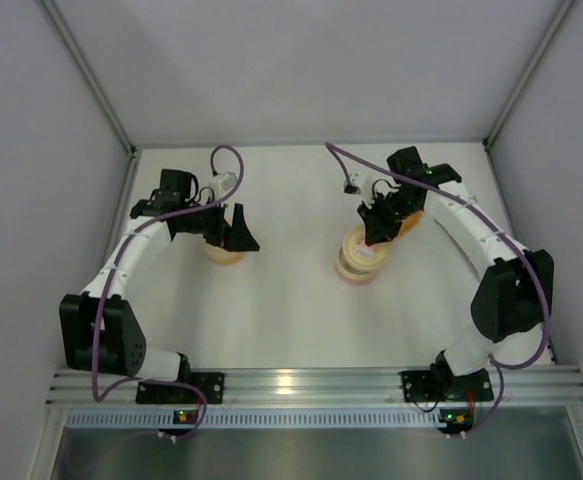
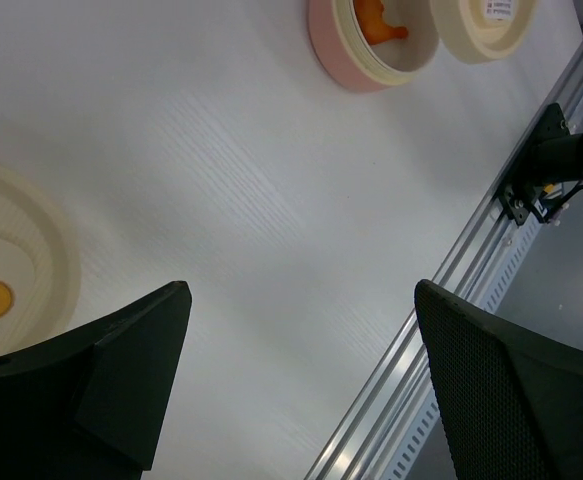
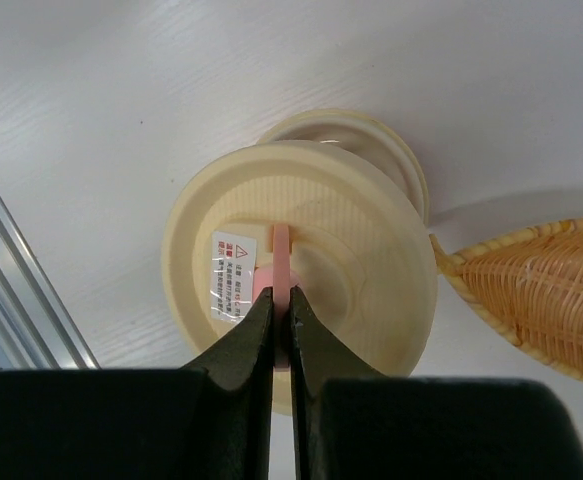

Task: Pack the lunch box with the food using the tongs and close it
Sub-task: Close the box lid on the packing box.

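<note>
Right wrist: pincer (image 3: 281,305) pinches lid (image 3: 371,240) (pink-tabbed)

A: Enclosure?
B: White table (image 1: 291,320), matte grey wall panels (image 1: 311,70) on three sides, metal posts (image 1: 91,80) at the far corners.
A: Near edge?
B: Aluminium rail (image 1: 316,381) along it, soft glare at mid-span.

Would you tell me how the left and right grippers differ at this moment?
The left gripper has its jaws spread wide, while the right gripper is shut. The left gripper holds nothing; the right gripper pinches the pink tab of a cream lid. The left gripper hovers by the orange-marked lid, the right gripper by the pink tub. Both are black.
</note>
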You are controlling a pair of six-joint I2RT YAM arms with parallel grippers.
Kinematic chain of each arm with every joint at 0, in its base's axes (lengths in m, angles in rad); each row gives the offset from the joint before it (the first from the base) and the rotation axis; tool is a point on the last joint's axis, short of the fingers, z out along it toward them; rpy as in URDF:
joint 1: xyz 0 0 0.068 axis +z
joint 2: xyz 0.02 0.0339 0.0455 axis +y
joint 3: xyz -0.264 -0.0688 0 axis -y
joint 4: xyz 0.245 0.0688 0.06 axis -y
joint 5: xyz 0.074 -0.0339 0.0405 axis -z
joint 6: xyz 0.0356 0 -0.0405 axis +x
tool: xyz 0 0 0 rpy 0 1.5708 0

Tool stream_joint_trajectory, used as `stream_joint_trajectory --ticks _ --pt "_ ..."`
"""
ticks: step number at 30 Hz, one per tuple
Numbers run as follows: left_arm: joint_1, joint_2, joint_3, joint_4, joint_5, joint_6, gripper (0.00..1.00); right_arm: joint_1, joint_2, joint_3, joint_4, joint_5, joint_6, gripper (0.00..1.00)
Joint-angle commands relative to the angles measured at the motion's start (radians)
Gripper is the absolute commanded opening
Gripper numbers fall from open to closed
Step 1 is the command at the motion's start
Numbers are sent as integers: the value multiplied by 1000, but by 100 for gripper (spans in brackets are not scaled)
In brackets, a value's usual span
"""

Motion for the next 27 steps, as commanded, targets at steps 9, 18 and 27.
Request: stream_joint_trajectory --ticks 9,18,27 --pt "0 5 42 4 51 1 98 -15 113 70 -12 -49 -149 0" --pt "0 20 44 -2 47 2 98 -13 165 63 63 -50 -129 0" --pt "0 31 39 -5 44 7 98 -13 213 33 63 -100 -125 0"
